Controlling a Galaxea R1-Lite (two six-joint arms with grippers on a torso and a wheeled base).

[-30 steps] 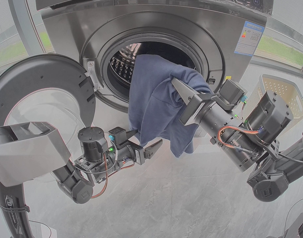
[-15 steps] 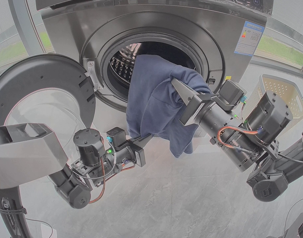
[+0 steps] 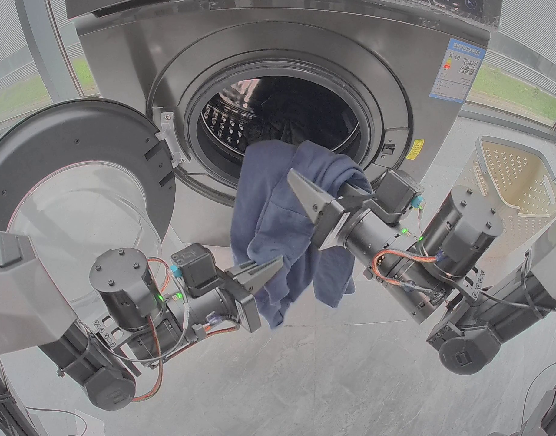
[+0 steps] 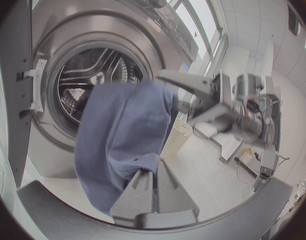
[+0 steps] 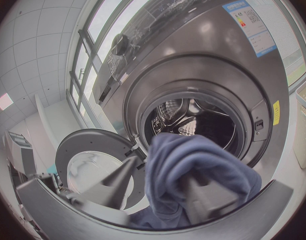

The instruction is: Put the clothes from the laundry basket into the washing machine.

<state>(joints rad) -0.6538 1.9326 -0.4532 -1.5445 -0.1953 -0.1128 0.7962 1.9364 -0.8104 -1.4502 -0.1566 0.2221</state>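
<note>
Garment (image 3: 272, 213): plain navy blue.
Washer (image 3: 290, 37): dark metallic grey.
Basket (image 3: 520, 177): cream, dotted with holes.
Floor (image 3: 320, 364): grey, marbled.
Sticker (image 3: 415, 149) on Washer: yellow.

Blue garment (image 3: 269, 213): top edge dropped out of the washing machine drum (image 3: 229, 122) mouth and hung before its lower rim. Right gripper (image 3: 317, 181): sank slightly, cloth draped over one spread finger. Left gripper (image 3: 269, 269): went from spread beside the hem to clamped on it; its arm rose.
</note>
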